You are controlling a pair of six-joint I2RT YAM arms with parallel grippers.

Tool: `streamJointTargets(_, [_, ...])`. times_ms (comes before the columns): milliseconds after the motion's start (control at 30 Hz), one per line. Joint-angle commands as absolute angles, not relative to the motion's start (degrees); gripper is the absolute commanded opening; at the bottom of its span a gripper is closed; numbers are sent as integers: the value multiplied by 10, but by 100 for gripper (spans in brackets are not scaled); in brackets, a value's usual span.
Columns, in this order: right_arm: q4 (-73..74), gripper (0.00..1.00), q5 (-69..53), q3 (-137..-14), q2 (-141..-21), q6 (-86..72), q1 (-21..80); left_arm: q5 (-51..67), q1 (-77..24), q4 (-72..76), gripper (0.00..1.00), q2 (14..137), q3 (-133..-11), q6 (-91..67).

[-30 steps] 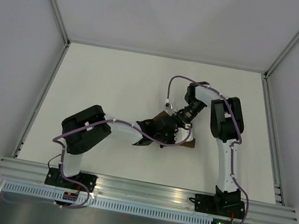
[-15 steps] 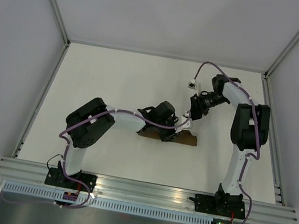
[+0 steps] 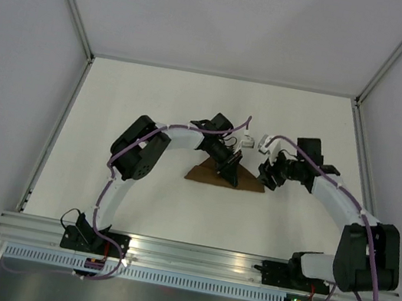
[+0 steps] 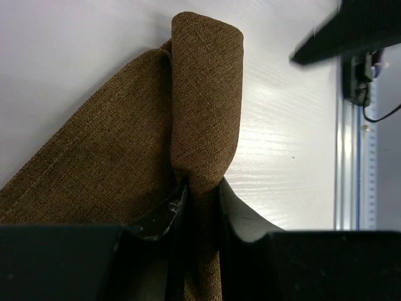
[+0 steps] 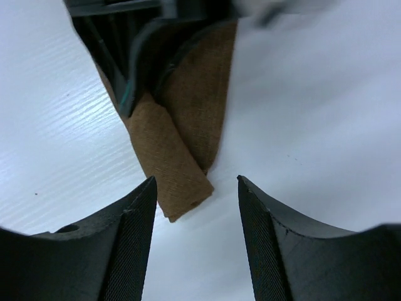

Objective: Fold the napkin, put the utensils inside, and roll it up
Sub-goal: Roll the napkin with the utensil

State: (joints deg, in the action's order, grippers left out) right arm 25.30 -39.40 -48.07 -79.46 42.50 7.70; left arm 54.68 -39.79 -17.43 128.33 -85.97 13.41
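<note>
The dark brown napkin (image 3: 216,175) lies mid-table as a folded triangle with a rolled part along its near edge (image 4: 207,94). My left gripper (image 4: 199,188) is shut on that rolled part and holds it from above (image 3: 230,173). My right gripper (image 5: 195,182) is open and empty, just right of the napkin's rolled end (image 5: 178,175), which lies flat on the table between and ahead of its fingertips. In the top view the right gripper (image 3: 268,175) sits at the napkin's right tip. The utensils are hidden; none show in any view.
The white table (image 3: 153,111) is bounded by grey walls and metal rails (image 3: 198,255) at the near edge. Purple cables loop off both arms above the napkin.
The left arm swung round so its gripper now reaches the napkin from the far side. The right elbow swung out toward the near right, its gripper now higher, by the napkin's right tip. The napkin now shows as a wider triangle.
</note>
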Motion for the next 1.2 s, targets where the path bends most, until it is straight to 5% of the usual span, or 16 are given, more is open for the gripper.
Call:
streamJointTargets(0, [108, 61, -314, -400, -729, 469, 144, 562, -396, -322, 18, 1353, -884, 131])
streamJointTargets(533, [11, 62, -172, -313, -765, 482, 341, 571, -391, -351, 21, 1380, -943, 105])
streamJointTargets(700, [13, 46, -156, -315, -782, 483, 347, 574, -390, -352, 24, 1376, -944, 107])
streamJointTargets(933, [32, 23, -154, -315, -794, 490, 347, 568, -388, -345, 55, 1347, -936, 113])
streamJointTargets(1167, [74, 20, -161, -330, -807, 503, 347, 555, -367, -290, 61, 1295, -919, 77])
